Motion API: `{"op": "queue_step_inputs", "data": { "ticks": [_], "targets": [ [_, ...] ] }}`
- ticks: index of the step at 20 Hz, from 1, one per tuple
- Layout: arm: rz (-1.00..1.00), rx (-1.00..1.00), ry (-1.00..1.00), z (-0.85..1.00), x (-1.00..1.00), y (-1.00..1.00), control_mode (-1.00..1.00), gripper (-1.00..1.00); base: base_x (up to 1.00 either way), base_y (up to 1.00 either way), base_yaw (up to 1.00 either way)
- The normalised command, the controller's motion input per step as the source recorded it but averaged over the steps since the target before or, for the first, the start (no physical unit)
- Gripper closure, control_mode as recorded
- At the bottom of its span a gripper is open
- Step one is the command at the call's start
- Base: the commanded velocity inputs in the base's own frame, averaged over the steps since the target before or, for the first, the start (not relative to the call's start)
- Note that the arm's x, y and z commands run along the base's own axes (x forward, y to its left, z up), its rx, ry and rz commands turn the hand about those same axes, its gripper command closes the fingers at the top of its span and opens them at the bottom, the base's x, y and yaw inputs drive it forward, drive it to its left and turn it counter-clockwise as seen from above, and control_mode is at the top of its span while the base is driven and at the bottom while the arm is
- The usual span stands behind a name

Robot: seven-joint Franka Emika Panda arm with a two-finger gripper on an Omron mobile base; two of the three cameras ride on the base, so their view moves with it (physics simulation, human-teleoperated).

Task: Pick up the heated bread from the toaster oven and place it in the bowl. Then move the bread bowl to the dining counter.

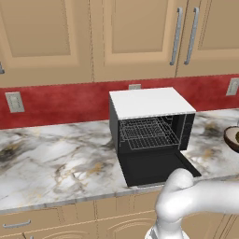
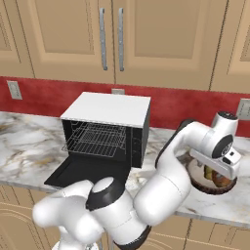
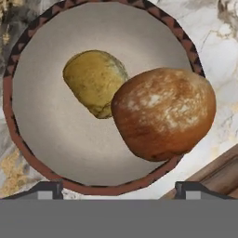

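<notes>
Bread (image 3: 162, 114), a rounded brown roll with a pale floury bloom, sits in the bowl (image 3: 8, 107) against its right-hand rim, touching a smaller, lumpier yellow-green roll (image 3: 95, 81) to its left; which of the two came out of the oven cannot be told for certain, though the browner crust suggests the larger one. Left to right along the wall: veined grey-white marble counter (image 1: 56, 154), then the boxy black toaster oven (image 1: 149, 105) with its flat white top, its wire rack (image 1: 147, 133) bare and its door (image 1: 154, 168) dropped flat, then the bowl at the far right, where the arm reaches over it. The gripper (image 3: 118, 189) hangs directly above the bowl with its jaws spread wide and nothing between them. The bowl is round and shallow, matte grey inside, with a dark red-brown patterned rim. It is probably rigid and light, and the rim is the likeliest place to pinch it, on a stretch away from the rolls. Both rolls look light and slightly yielding and could roll or spill if the bowl tips while being carried to the dining counter, so it should be kept level.
</notes>
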Motion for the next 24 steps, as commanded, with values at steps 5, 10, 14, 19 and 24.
{"op": "queue_step_inputs", "data": {
  "ticks": [5,10,14,19,24],
  "targets": [
    [0.0,0.0,-0.04,0.02,0.0,0.27,-1.0,-1.0,0.0,0.0,0.0],
    [0.0,0.0,-0.07,0.11,-0.11,0.26,-1.0,-1.0,0.0,0.0,0.0],
    [0.0,0.0,-0.08,0.1,-0.21,0.33,-1.0,-1.0,0.0,0.0,0.0],
    [0.0,0.0,-0.02,0.02,-0.03,0.06,-1.0,-1.0,0.0,0.0,0.0],
    [0.0,0.0,0.01,0.0,0.0,0.0,-1.0,-1.0,0.0,0.0,0.0]
  ]
}}
